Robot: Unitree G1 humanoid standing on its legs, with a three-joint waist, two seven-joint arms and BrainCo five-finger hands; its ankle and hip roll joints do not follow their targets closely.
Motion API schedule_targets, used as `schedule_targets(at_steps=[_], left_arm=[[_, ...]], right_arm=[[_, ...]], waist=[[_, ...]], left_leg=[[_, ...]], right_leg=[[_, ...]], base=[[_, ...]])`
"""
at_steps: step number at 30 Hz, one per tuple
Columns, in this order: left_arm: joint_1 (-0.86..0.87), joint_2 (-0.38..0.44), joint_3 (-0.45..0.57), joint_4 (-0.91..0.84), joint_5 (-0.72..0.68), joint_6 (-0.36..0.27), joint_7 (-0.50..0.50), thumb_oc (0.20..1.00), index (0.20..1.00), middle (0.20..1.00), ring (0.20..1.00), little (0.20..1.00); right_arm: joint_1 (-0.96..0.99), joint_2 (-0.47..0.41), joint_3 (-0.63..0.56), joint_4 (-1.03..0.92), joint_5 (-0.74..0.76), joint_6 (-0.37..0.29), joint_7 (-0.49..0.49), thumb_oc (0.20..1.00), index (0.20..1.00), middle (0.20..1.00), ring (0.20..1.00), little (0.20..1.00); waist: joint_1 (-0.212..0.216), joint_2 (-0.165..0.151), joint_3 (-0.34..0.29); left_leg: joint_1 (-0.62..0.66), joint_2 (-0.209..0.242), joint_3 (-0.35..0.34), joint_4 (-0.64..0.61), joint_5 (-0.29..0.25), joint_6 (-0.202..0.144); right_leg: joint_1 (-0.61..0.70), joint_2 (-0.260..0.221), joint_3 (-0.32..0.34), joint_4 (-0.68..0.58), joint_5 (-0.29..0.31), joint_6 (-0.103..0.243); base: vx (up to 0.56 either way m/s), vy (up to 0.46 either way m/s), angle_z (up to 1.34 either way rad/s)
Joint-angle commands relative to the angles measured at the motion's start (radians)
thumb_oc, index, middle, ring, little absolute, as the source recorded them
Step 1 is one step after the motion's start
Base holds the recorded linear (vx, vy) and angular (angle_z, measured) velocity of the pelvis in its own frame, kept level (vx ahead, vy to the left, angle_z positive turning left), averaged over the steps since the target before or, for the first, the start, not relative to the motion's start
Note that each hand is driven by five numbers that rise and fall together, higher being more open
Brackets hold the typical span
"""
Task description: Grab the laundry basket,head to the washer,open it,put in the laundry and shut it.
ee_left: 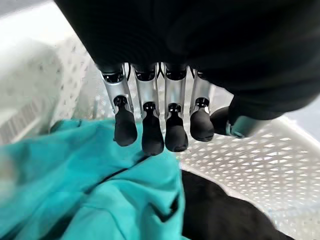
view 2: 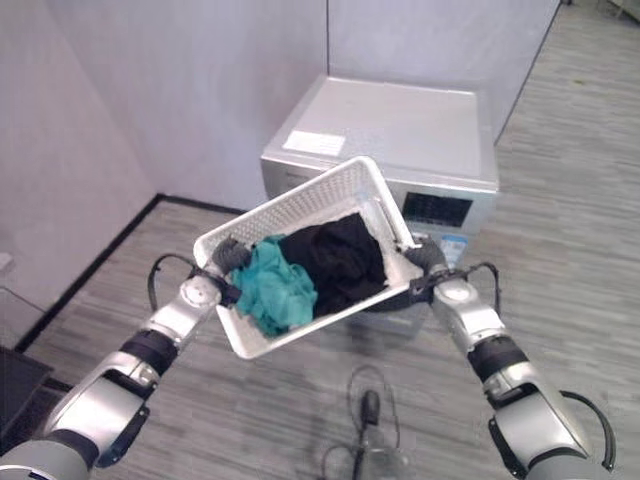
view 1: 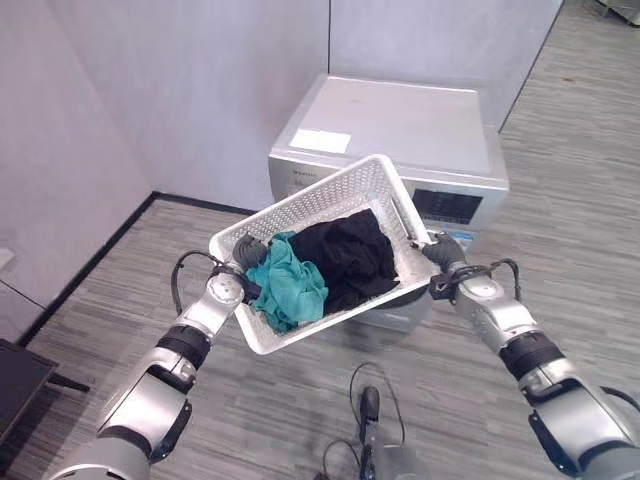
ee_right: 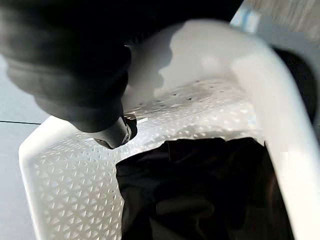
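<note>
- Left hand [view 1: 243, 262]: at the left end of the white laundry basket [view 1: 300, 205]; in its wrist view the fingers [ee_left: 152, 135] hook down over the rim into the basket, thumb beside them, so the hand grips that end
- Right hand [view 1: 447, 258]: at the opposite, right end of the basket; its wrist view shows the dark cover pressed against the rim and the thumb [ee_right: 116, 136] lying inside the perforated wall, and the fingers are closed on the rim, so the hand grips that end
- Laundry basket: held clear of the floor between the two hands, tilted, with its far long side raised and its near side lower
- Teal garment [view 1: 288, 280]: bunched in the left half of the basket, just below the left fingers
- Black garment [view 1: 348, 252]: fills the right half, touching the teal one
- Washer [view 1: 400, 125]: silver, directly behind the basket, standing against the grey wall [view 1: 200, 80]; its front is largely covered by the basket
</note>
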Motion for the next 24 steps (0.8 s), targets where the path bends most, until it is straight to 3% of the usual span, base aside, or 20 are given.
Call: schedule_targets(at_steps=[1,3,4,5,6,8,10,11,12,13,18,24], left_arm=[[-0.053,0.01,-0.031,0.052,0.012,-0.059,0.018,0.2,0.2,0.2,0.2,0.2],[-0.054,0.009,-0.031,0.054,0.012,-0.06,0.018,0.2,0.2,0.2,0.2,0.2],[-0.08,0.009,-0.037,0.078,0.004,-0.055,0.026,0.2,0.2,0.2,0.2,0.2],[-0.08,0.009,-0.037,0.079,0.004,-0.055,0.026,0.2,0.2,0.2,0.2,0.2],[-0.083,0.012,-0.03,0.079,-0.005,-0.057,0.033,0.2,0.2,0.2,0.2,0.2],[-0.081,0.012,-0.016,0.067,-0.026,-0.055,0.038,0.2,0.2,0.2,0.2,0.2],[-0.077,0.012,-0.005,0.053,-0.034,-0.054,0.036,0.2,0.2,0.2,0.2,0.2],[-0.071,0.019,0.0,0.038,-0.034,-0.055,0.035,0.2,0.2,0.2,0.2,0.2],[-0.027,0.054,0.028,-0.006,-0.034,-0.062,0.036,0.2,0.2,0.2,0.2,0.2],[-0.025,0.056,0.026,0.004,-0.032,-0.066,0.038,0.2,0.2,0.2,0.2,0.2],[-0.028,0.06,-0.003,0.022,-0.02,-0.07,0.041,0.2,0.2,0.2,0.2,0.2],[-0.05,0.081,-0.046,0.029,-0.065,-0.084,0.024,0.2,0.2,0.2,0.2,0.2]], right_arm=[[-0.285,-0.039,-0.102,-0.072,0.158,-0.181,-0.007,0.2,0.2,0.2,0.2,0.2],[-0.286,-0.04,-0.102,-0.072,0.159,-0.181,-0.007,0.2,0.2,0.2,0.2,0.2],[-0.297,-0.1,-0.12,-0.12,0.2,-0.206,-0.011,0.2,0.2,0.2,0.2,0.2],[-0.297,-0.1,-0.12,-0.12,0.2,-0.206,-0.011,0.2,0.2,0.2,0.2,0.2],[-0.297,-0.114,-0.124,-0.155,0.208,-0.215,-0.02,0.2,0.2,0.2,0.2,0.2],[-0.293,-0.128,-0.127,-0.195,0.221,-0.234,-0.022,0.2,0.2,0.2,0.2,0.2],[-0.272,-0.137,-0.139,-0.239,0.231,-0.238,-0.023,0.2,0.2,0.2,0.2,0.2],[-0.255,-0.142,-0.147,-0.271,0.223,-0.238,-0.02,0.2,0.2,0.2,0.2,0.2],[-0.225,-0.148,-0.161,-0.306,0.185,-0.241,-0.014,0.2,0.2,0.2,0.2,0.2],[-0.201,-0.162,-0.168,-0.296,0.17,-0.229,-0.016,0.2,0.2,0.2,0.2,0.2],[-0.232,-0.172,-0.146,-0.173,0.173,-0.212,-0.017,0.2,0.2,0.2,0.2,0.2],[-0.513,-0.125,-0.043,0.376,0.165,-0.114,-0.014,0.2,0.2,0.2,0.2,0.2]], waist=[[-0.026,-0.048,-0.138],[-0.027,-0.045,-0.138],[-0.044,-0.067,-0.121],[-0.045,-0.067,-0.123],[-0.036,-0.076,-0.104],[-0.024,-0.094,-0.086],[-0.008,-0.099,-0.074],[0.002,-0.108,-0.074],[0.045,-0.09,-0.078],[0.034,-0.074,-0.088],[0.027,-0.059,-0.123],[0.078,-0.064,-0.138]], left_leg=[[-0.048,0.099,0.064,0.268,-0.027,-0.126],[-0.052,0.102,0.063,0.276,-0.033,-0.128],[-0.242,0.145,0.049,0.761,0.17,-0.185],[-0.244,0.144,0.047,0.762,0.171,-0.185],[-0.308,0.132,0.026,0.887,0.201,-0.18],[-0.396,0.141,0.029,0.921,0.163,-0.141],[-0.43,0.19,0.046,0.777,0.111,-0.118],[-0.413,0.191,0.053,0.67,0.107,-0.111],[-0.37,0.163,-0.077,0.27,0.117,-0.124],[-0.29,0.188,-0.095,0.133,0.139,-0.138],[-0.215,0.189,-0.09,0.02,0.162,-0.145],[-0.186,0.172,-0.056,-0.017,0.159,-0.136]], right_leg=[[0.08,0.036,0.089,-0.055,0.006,0.018],[0.082,0.039,0.087,-0.056,0.006,0.017],[0.157,0.074,0.126,-0.054,-0.024,-0.053],[0.155,0.074,0.125,-0.054,-0.024,-0.053],[0.176,0.08,0.149,-0.058,-0.032,-0.071],[0.21,0.084,0.18,-0.068,-0.052,-0.083],[0.237,0.081,0.205,-0.071,-0.069,-0.073],[0.24,0.071,0.223,-0.066,-0.076,-0.065],[0.257,0.086,0.291,-0.055,-0.1,-0.052],[0.273,0.088,0.304,-0.056,-0.117,-0.049],[0.278,0.076,0.298,-0.068,-0.118,-0.043],[0.285,0.057,0.302,-0.088,-0.104,-0.027]], base=[[0.39,-0.164,-0.15],[0.17,-0.152,0.16],[0.23,-0.238,0.02],[0.27,-0.291,0.09],[0.08,-0.097,0.1],[0.14,-0.103,-0.54],[0.18,0.005,-0.54],[0.33,0.169,-0.48],[0.39,0.231,-0.81],[0.37,0.256,-1.01],[0.13,0.111,-0.67],[0.07,0.05,-0.2]])
